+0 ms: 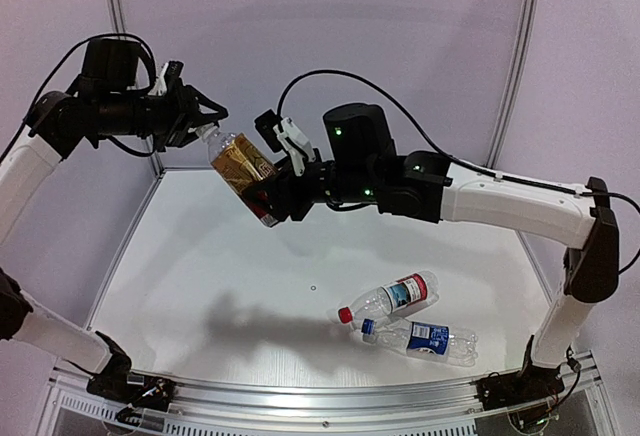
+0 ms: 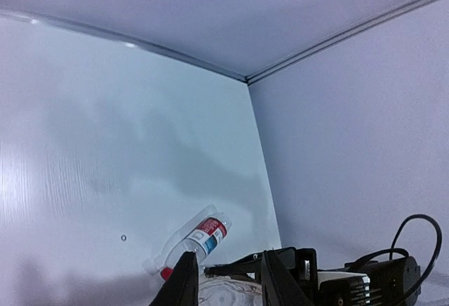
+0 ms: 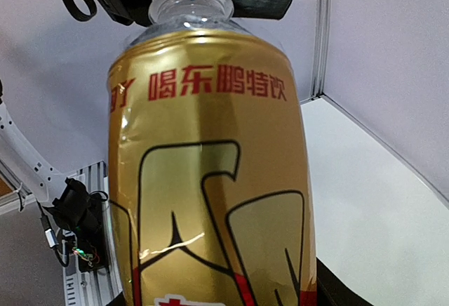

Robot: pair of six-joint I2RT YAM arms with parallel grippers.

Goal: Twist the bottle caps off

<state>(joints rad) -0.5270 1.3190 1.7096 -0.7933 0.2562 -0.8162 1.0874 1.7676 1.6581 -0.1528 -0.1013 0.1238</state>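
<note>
your right gripper [image 1: 268, 201] pinches the lower end of the gold bottle [image 1: 240, 164] and holds it in the air above the back of the table [image 1: 200, 276]. the bottle is tilted, so that its neck points up and to the left, toward the other arm. i think it is held so because the neck then lies in line with the left wrist, and the right arm can keep the body from turning.

your left gripper [image 1: 205, 121] is at the mouth of that bottle with its fingers pressed together around the top. the cap itself is hidden between them, so you cannot check its colour or how well it is caught. in the right wrist view the clear neck goes up directly into the black fingers.

the red-white bottle [image 1: 395, 298] and the blue bottle [image 1: 430, 338] lie on their sides at the front right, just beside each other. the red cap [image 1: 345, 315] and the blue cap [image 1: 368, 326] are on. these two seem to wait for their turn.
</note>
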